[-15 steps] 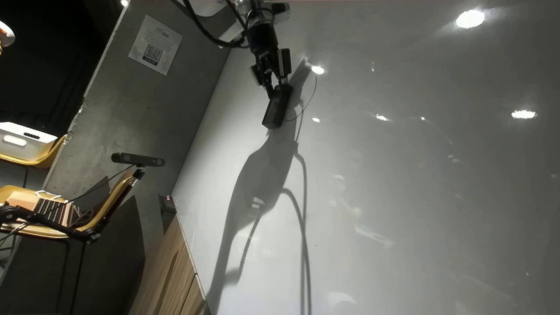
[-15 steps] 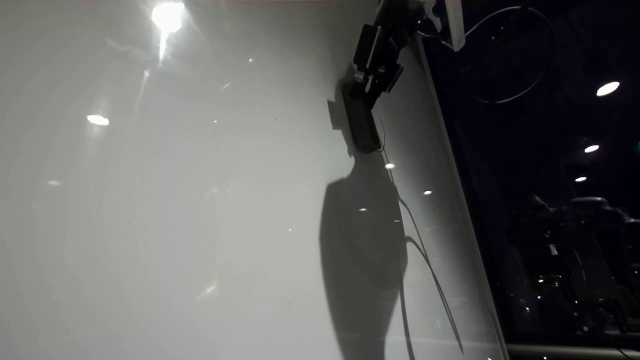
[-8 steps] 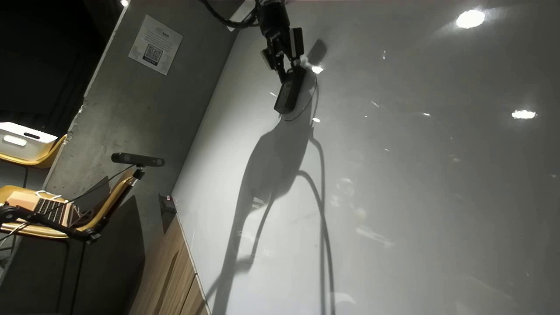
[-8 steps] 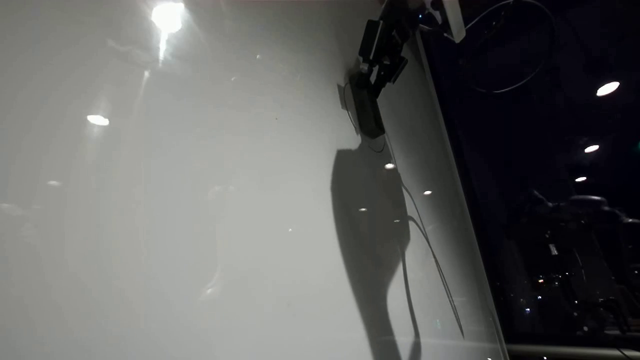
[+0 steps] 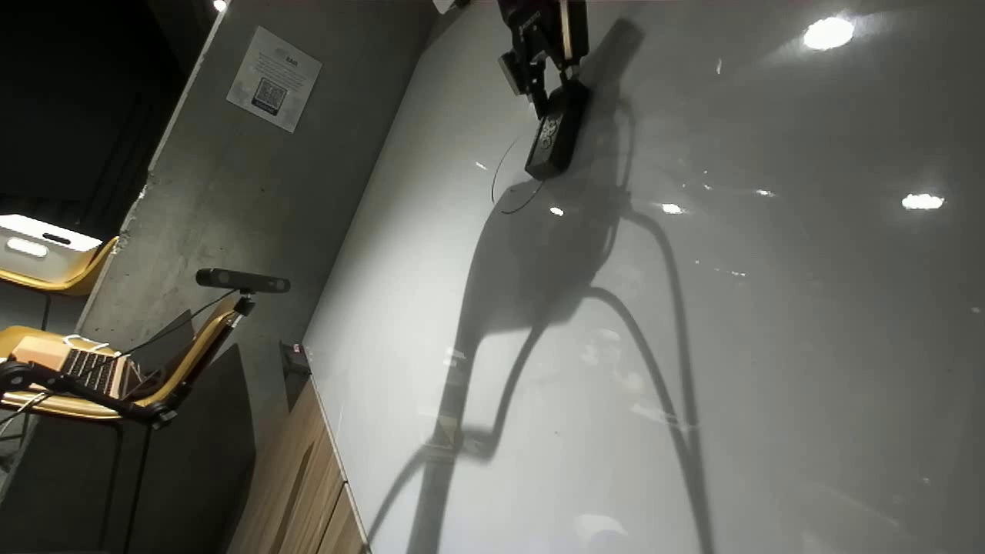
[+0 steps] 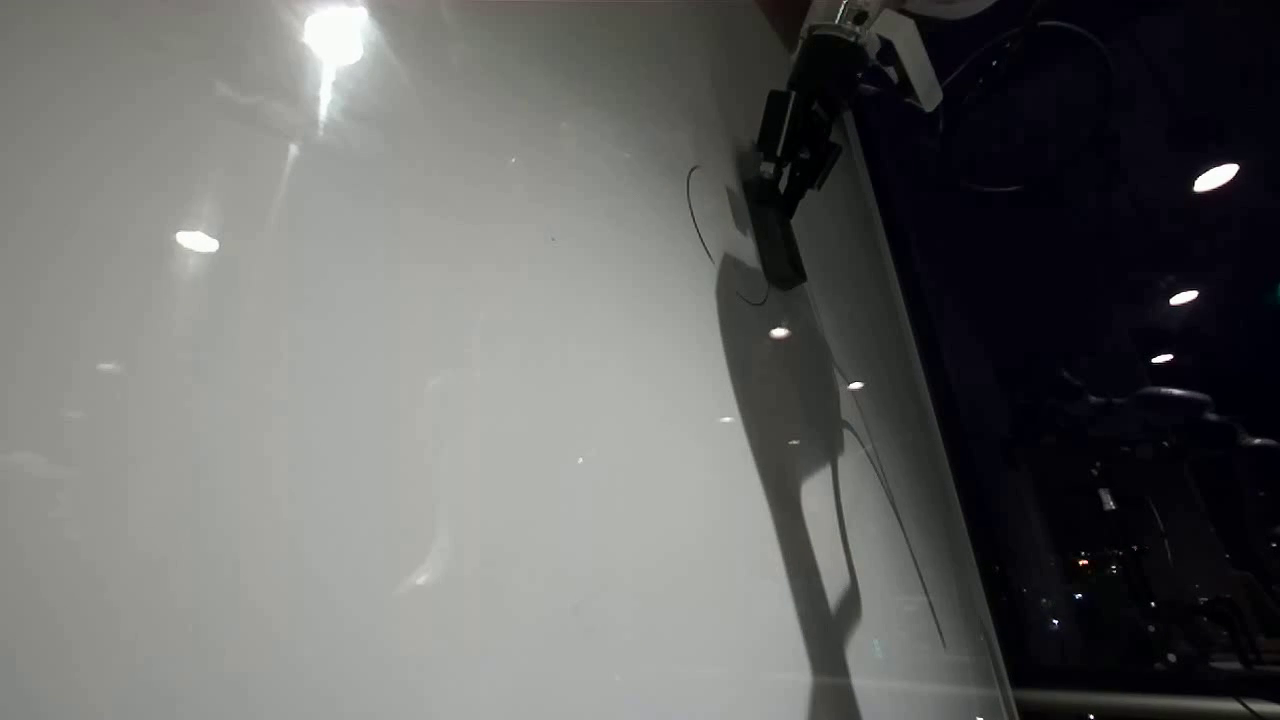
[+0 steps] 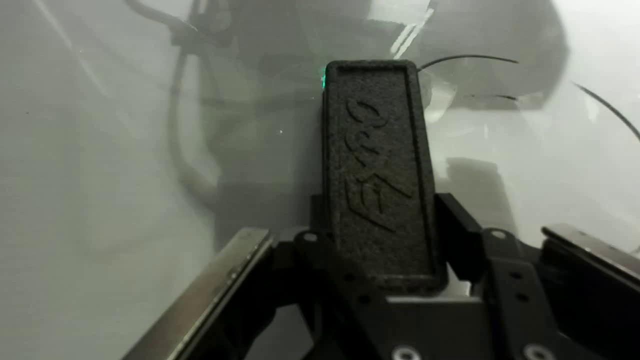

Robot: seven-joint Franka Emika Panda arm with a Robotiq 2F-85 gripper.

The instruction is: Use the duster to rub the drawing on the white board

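The duster (image 5: 555,137), a dark oblong block, is held between the two fingers of my gripper (image 5: 555,94). My gripper (image 6: 778,195) is shut on the upper part of the duster (image 6: 783,255), which lies along the white board (image 5: 785,400). I cannot tell if it touches the surface. In the wrist view the duster (image 7: 377,165) sits between both fingertips (image 7: 385,220). The drawing (image 5: 493,181) shows as broken thin arcs beside and below the duster; the arcs (image 6: 691,207) also show in an exterior view. In the wrist view an arc (image 7: 611,108) lies right of the duster. Its remaining part is hidden or absent.
A grey wall with a notice (image 5: 275,79) meets the board's edge. A camera on a stand (image 5: 243,281), a laptop on a yellow chair (image 5: 85,365) and a wooden cabinet (image 5: 296,485) are beside it. Dark glass (image 6: 1100,330) borders the board. The arm's shadow (image 6: 785,390) falls on the board.
My gripper has carried the duster across the board, to the right in both exterior views. An arc of the drawing that the duster covered now shows, while the duster overlaps another part.
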